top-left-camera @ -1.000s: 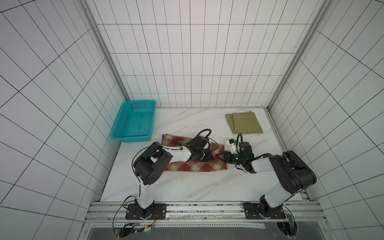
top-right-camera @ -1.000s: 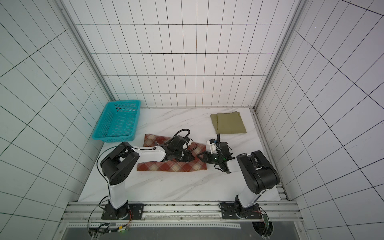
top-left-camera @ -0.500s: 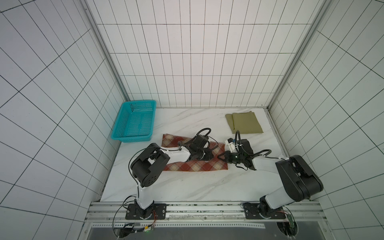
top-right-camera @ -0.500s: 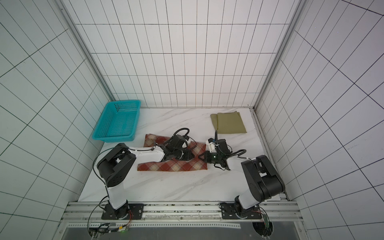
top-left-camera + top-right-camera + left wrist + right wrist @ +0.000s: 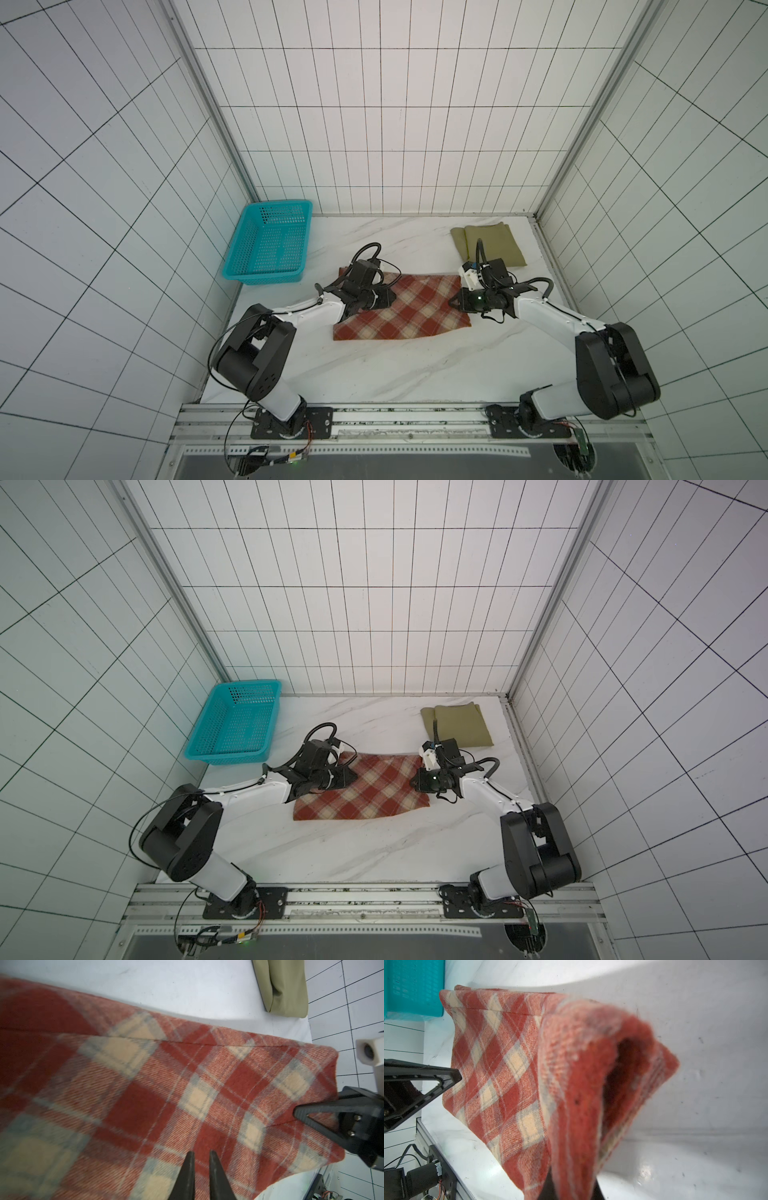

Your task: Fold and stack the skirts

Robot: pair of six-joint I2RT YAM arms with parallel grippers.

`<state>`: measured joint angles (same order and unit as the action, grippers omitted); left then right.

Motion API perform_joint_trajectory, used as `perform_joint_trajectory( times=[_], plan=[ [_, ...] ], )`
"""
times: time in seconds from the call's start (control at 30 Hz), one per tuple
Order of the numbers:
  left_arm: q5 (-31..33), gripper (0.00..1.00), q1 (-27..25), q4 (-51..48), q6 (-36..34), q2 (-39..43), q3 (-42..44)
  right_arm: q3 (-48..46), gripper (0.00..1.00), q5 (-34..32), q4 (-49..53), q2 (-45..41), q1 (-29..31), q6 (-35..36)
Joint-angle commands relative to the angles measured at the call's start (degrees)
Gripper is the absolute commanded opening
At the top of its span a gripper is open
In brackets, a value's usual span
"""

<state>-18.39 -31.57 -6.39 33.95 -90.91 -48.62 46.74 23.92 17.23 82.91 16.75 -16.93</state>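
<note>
The red-and-cream plaid skirt (image 5: pixel 411 309) lies spread across the middle of the white table in both top views. My left gripper (image 5: pixel 390 297) hovers over its left part. In the left wrist view its fingertips (image 5: pixel 190 1157) stand nearly together over the plaid. My right gripper (image 5: pixel 456 301) is shut on the skirt's right edge. In the right wrist view the cloth (image 5: pixel 577 1088) rises in a raised fold over the jaws and hides them. The olive-khaki skirt (image 5: pixel 494 249) lies folded at the back right, close behind my right gripper.
A teal perforated basket (image 5: pixel 266 276) stands at the back left against the wall, close behind the plaid skirt's far left corner. Tiled walls close in three sides of the table. A metal rail (image 5: pixel 415 419) with both arm bases runs along the front edge.
The right gripper has shut on the plaid skirt's right edge and lifted it a little; its arm has shifted slightly to the right. The left gripper has risen and moved to the left.
</note>
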Motion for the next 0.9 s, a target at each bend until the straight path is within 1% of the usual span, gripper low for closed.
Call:
perform_joint_trajectory(
  times=[0.0, 0.1, 0.2, 0.27, 0.33, 0.4, 0.7, 0.87],
  plan=[
    [0.10, 0.15, -0.29, -0.88, -1.89, 1.19, 0.72, 7.39, 0.00, -2.67, 7.81, -0.35, -0.67, 3.45],
    [-0.77, 0.15, -2.44, 0.75, -0.89, 0.73, 0.62, 8.82, 0.00, -3.70, 9.95, 0.03, -0.83, 4.21],
    [-1.54, 0.14, -6.25, 2.74, 0.26, -0.98, 0.08, 10.55, 0.00, -4.35, 11.95, 0.43, -0.84, 4.62],
    [-4.23, 0.13, -8.30, 5.55, 2.73, -3.00, 0.00, 11.25, 0.00, -5.00, 12.54, 0.66, -0.85, 4.67],
    [-6.10, 0.12, -9.53, 8.63, 5.13, -4.88, 0.21, 12.04, 0.00, -5.58, 13.66, 0.85, -0.89, 4.80],
    [-6.61, 0.11, -10.70, 9.81, 6.00, -6.45, 0.04, 12.35, 0.00, -5.94, 13.85, 0.88, -0.92, 4.75],
    [-7.38, 0.09, -14.46, 11.69, 7.35, -10.83, -1.29, 12.82, 0.00, -7.63, 13.98, 0.85, -1.11, 4.62],
    [-7.71, 0.08, -16.75, 13.54, 8.92, -12.91, -1.87, 14.38, 0.00, -8.23, 15.78, 1.93, -1.37, 5.14]
  ],
)
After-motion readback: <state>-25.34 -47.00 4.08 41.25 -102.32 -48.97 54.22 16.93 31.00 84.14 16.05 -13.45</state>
